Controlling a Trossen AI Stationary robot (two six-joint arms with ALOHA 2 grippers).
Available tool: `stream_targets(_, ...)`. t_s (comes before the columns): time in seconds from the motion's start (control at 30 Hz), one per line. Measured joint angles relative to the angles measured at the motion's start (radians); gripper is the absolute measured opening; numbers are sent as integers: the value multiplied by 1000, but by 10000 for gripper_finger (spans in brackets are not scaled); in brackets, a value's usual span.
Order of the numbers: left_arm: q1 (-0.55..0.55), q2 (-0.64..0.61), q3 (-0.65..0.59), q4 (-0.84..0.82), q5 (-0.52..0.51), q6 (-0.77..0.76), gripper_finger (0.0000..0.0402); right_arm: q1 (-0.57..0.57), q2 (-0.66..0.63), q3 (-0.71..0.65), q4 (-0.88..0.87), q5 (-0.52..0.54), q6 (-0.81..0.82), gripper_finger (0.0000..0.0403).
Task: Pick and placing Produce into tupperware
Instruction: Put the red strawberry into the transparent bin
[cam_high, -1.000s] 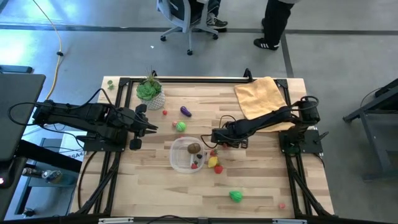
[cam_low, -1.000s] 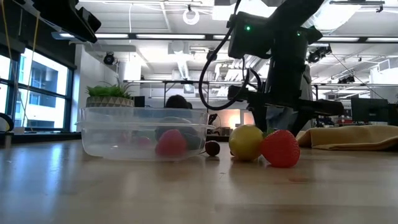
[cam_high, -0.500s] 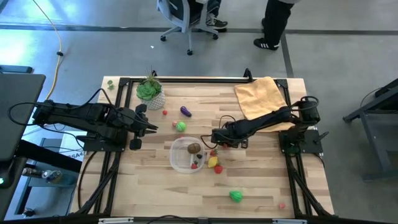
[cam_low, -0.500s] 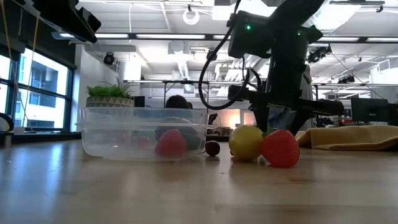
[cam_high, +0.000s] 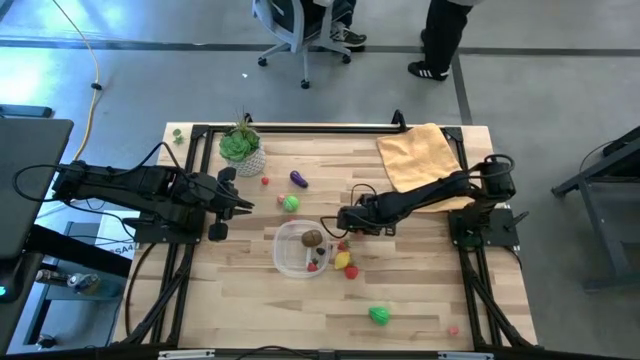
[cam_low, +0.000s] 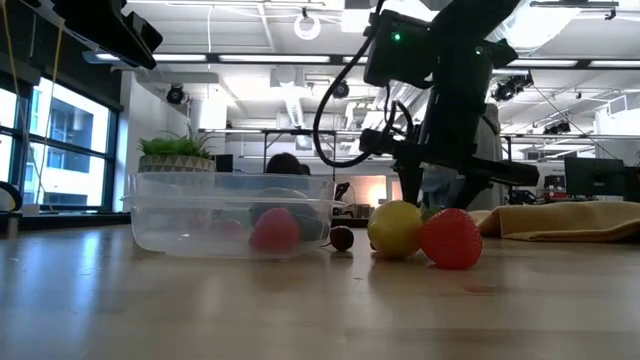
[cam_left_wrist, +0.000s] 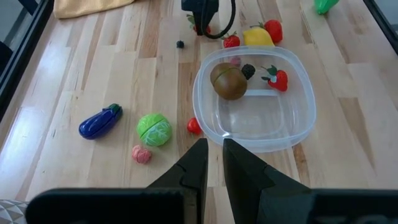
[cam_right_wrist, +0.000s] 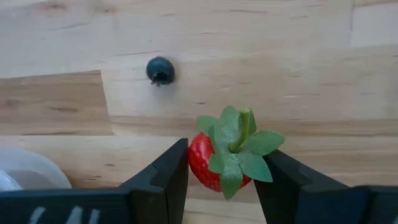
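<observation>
R gripper (cam_right_wrist: 219, 171) clamps a strawberry (cam_right_wrist: 217, 165) just beside the tupperware (cam_high: 300, 250), tub lies toward L arm (L gripper (cam_left_wrist: 212, 163) clenched, empty).

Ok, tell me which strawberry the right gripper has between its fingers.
The leafy-topped strawberry between the right gripper's fingers, just outside the tub. Another lies inside the tub; a third sits beside the lemon.
</observation>
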Motion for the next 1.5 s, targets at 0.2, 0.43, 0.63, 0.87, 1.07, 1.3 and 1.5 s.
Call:
stream_targets(0.2, 0, 0, 0, 0, 0, 0, 40, 23, -57, 0, 3, 35, -38, 140)
stream_targets(0.43, 0, 0, 0, 0, 0, 0, 40, 63, -183, 0, 111, 161, -295, 140)
stream_targets(0.63, 0, 0, 0, 0, 0, 0, 40, 89, -248, 1, 442, 194, -734, 140)
stream_targets(0.87, 0, 0, 0, 0, 0, 0, 40, 79, -228, 2, 654, 101, -1070, 140)
stream_targets(1.07, 0, 0, 0, 0, 0, 0, 40, 72, -140, 5, 692, 32, -1164, 140)
stream_targets(1.3, 0, 0, 0, 0, 0, 0, 40, 79, 3, 173, 511, 2, -1315, 140)
stream_targets(1.5, 0, 0, 0, 0, 0, 0, 40, 90, 149, 405, 201, -31, -1441, 140)
